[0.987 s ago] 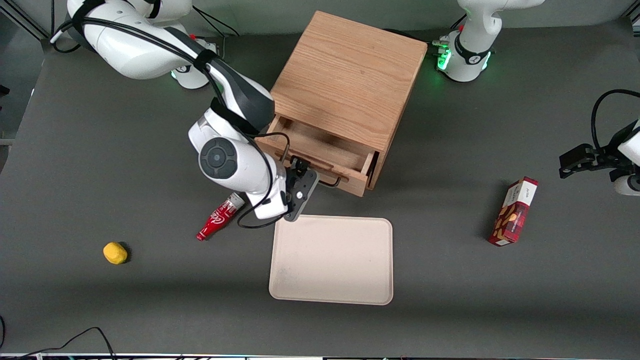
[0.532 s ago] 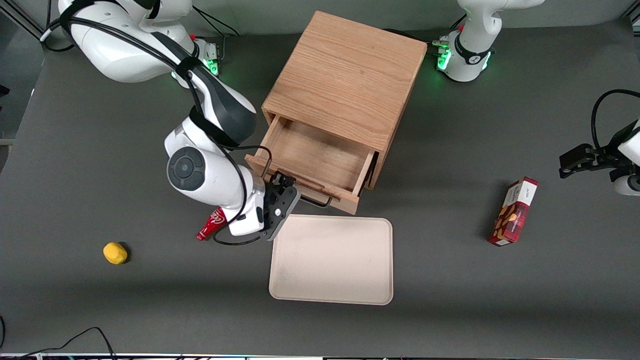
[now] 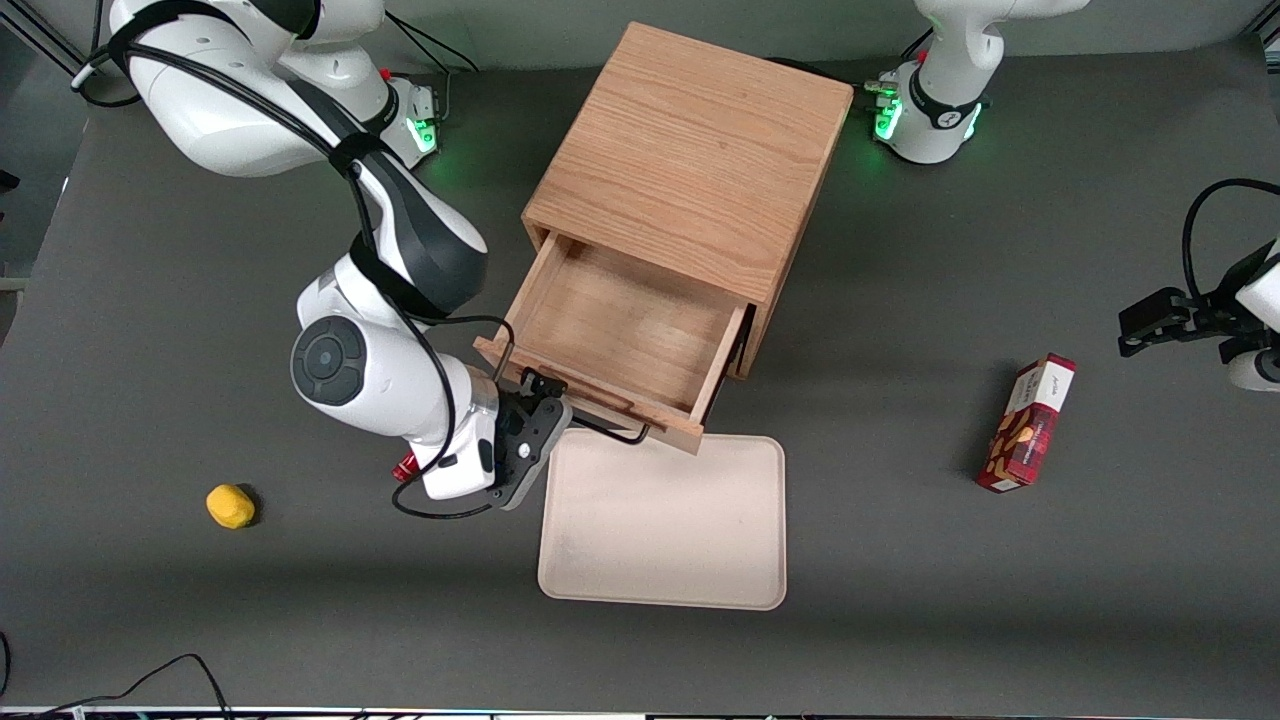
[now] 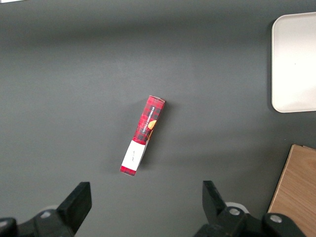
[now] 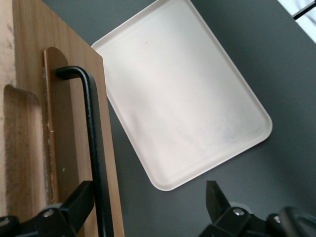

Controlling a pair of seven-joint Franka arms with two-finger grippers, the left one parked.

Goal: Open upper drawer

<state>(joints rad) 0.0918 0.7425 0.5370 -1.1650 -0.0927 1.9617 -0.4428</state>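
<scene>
The wooden cabinet (image 3: 690, 150) stands at the table's back middle. Its upper drawer (image 3: 610, 330) is pulled far out and shows an empty wooden bottom. The thin black handle (image 3: 600, 428) runs along the drawer front. My right gripper (image 3: 540, 395) is at the working arm's end of the handle, in front of the drawer. In the right wrist view the gripper (image 5: 148, 190) is open wide. The handle (image 5: 91, 138) passes between the fingers, close against one finger (image 5: 74, 202), on the drawer front (image 5: 64, 123). The lower drawer is hidden under the upper one.
A beige tray (image 3: 662, 520) lies just in front of the drawer, whose front overhangs its edge; it also shows in the right wrist view (image 5: 182, 98). A red bottle (image 3: 404, 468) lies mostly hidden under my arm. A yellow object (image 3: 230, 505) and a red box (image 3: 1030, 425) lie farther off.
The upper drawer has slid much farther out toward the front camera. My gripper moved with the handle, and my arm now covers most of the red bottle.
</scene>
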